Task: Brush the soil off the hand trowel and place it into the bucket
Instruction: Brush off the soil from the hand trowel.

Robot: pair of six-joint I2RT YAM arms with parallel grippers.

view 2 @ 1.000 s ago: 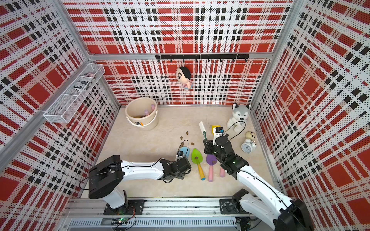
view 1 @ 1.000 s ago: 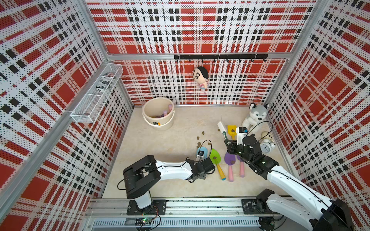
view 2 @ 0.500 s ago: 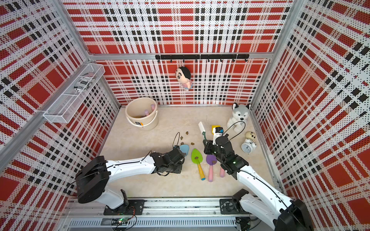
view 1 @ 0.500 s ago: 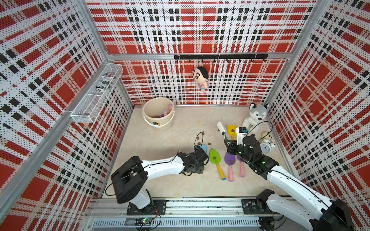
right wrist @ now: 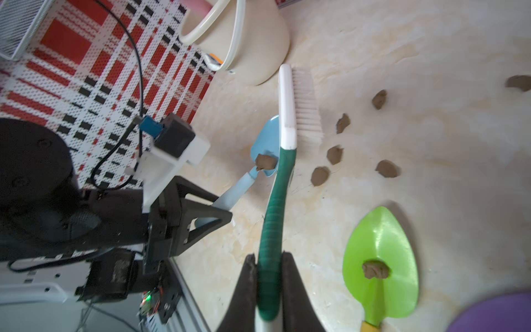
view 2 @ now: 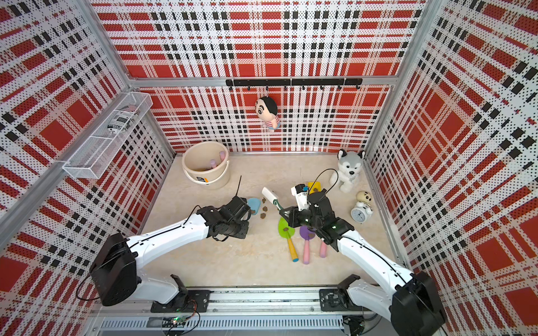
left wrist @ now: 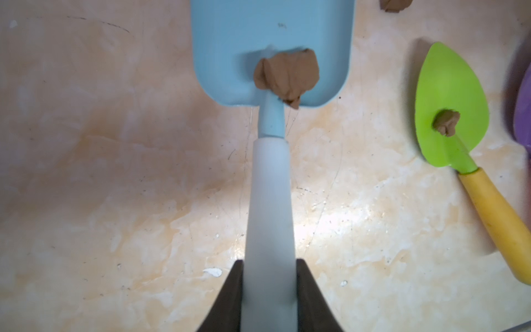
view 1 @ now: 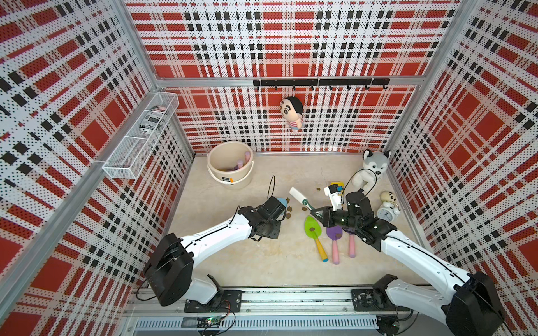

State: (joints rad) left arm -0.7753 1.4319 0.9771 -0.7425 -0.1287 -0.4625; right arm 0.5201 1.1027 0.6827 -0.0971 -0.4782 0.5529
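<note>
Trowels lie nearest the arm bases: a green trowel [right wrist: 382, 230] with a yellow handle and a purple trowel [view 1: 332, 231] with a pink handle, side by side on the counter [view 1: 276, 261]. The green blade carries a brown lump.

Just beyond them, the right fingers [right wrist: 244, 287] are clamped on the green handle of the brush [right wrist: 287, 100]. Its white head reaches out beside the blue trowel [left wrist: 258, 34], with the bristles turned toward the loose lumps [right wrist: 334, 155] scattered on the counter.

Level with that, the left fingers [left wrist: 230, 293] are closed tight on the blue trowel's pale handle, and the blade points away from the arm. One lump of soil [left wrist: 287, 74] sits on the blade where it meets the neck. The blade hangs above the counter.

Farther back, the bucket [view 1: 241, 180] stands upright in the far left corner, well apart from the blue trowel, with pink handles poking up inside it. A husky plush [view 1: 374, 163] sits in the far right corner with an alarm clock [view 1: 385, 209] nearby. A doll [view 1: 292, 112] hangs on the back wall.
</note>
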